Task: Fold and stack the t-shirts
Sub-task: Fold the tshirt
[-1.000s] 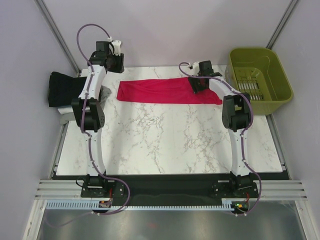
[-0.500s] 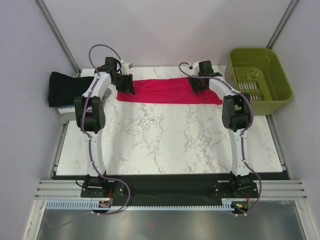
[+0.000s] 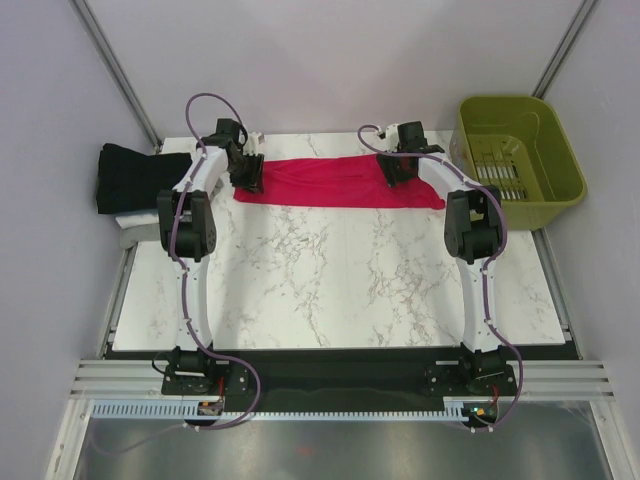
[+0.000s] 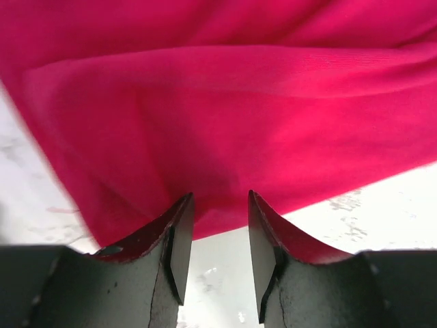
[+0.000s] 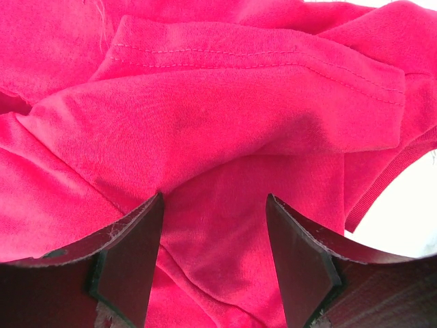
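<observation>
A pink shirt [image 3: 335, 183] lies in a long, flattened band along the far edge of a marble table [image 3: 330, 280]. Its two ends are covered by the grippers in the overhead view.

The left gripper [image 3: 250, 180] sits at the shirt's left end. From the wrist view its jaws stand apart, with bare marble showing between them and the tips at the cloth's near edge, holding nothing.

The right gripper [image 3: 393, 170] rests on the right end. Its jaws are spread wide over rumpled folds and a stitched hem, unclenched.

A folded black shirt [image 3: 125, 175] lies beyond the far left corner, its right side hidden by the left arm [image 3: 185, 220]. Something pale beneath it is hard to make out. A green basket [image 3: 505, 100] stands off the far right corner.
</observation>
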Controlling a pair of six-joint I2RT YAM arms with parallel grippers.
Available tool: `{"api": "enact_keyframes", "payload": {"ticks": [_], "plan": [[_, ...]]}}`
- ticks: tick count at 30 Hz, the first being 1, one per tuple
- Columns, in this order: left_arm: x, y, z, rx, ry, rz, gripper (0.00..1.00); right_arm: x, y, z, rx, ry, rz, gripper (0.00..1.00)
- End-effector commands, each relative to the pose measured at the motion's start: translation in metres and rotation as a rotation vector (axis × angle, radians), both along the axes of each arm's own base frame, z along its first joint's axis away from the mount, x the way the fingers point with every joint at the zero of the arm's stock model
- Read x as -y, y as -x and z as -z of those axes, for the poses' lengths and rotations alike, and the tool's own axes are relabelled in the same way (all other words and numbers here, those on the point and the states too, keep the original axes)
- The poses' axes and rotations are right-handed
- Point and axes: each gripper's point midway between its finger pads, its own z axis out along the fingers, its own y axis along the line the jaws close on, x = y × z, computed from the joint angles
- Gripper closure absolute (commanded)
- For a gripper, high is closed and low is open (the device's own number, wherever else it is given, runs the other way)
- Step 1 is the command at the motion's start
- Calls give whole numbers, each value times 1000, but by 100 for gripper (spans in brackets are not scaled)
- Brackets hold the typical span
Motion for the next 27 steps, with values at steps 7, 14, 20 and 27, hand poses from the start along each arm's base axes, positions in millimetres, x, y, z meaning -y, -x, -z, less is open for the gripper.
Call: {"api": "enact_keyframes", "payload": {"ticks": [7,14,20,27], "plan": [[-96,-17,-40,128,-322,-222,54,16,19,9,-69,70,21,30],[-106,-17,-67,204,-374,-245,54,19,23,16,-84,87,26,30],[-88,-21,-129,332,-256,-245,54,21,19,-1,-49,92,32,30],[-61,-27,-141,364,-184,-174,53,29,13,-17,-2,97,90,29]]}}
